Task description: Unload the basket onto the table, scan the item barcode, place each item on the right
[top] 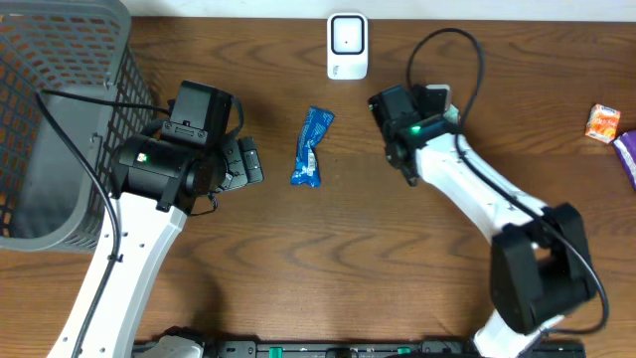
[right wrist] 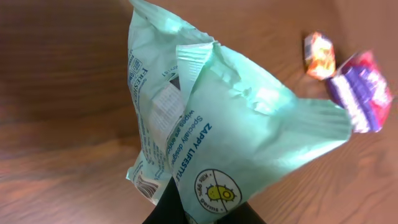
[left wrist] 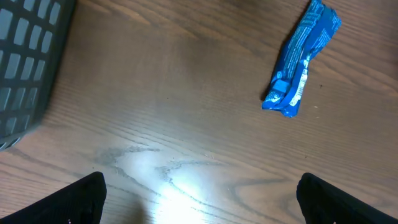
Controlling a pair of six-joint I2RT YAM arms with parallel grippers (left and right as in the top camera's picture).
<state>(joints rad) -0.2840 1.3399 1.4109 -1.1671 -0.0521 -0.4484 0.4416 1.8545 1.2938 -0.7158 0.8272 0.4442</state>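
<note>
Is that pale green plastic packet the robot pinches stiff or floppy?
Probably floppy: the pale green plastic packet is creased and crumpled. Likely light: thin film, pinched at one edge by the right gripper. Its smooth film may be slippery.

The pouch (right wrist: 217, 124) hides the fingertips of the right tool (right wrist: 208, 214). At the right edge of the counter (top: 348, 259) a purple pack (top: 628, 159) is cut off by the frame, as is the basket (top: 50, 119) at its left edge.

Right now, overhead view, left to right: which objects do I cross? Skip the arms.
Grey mesh plastic basket → blue crinkled snack wrapper → white boxy barcode scanner → pale green plastic packet, held → small orange packet → purple packet at the frame edge.
</note>
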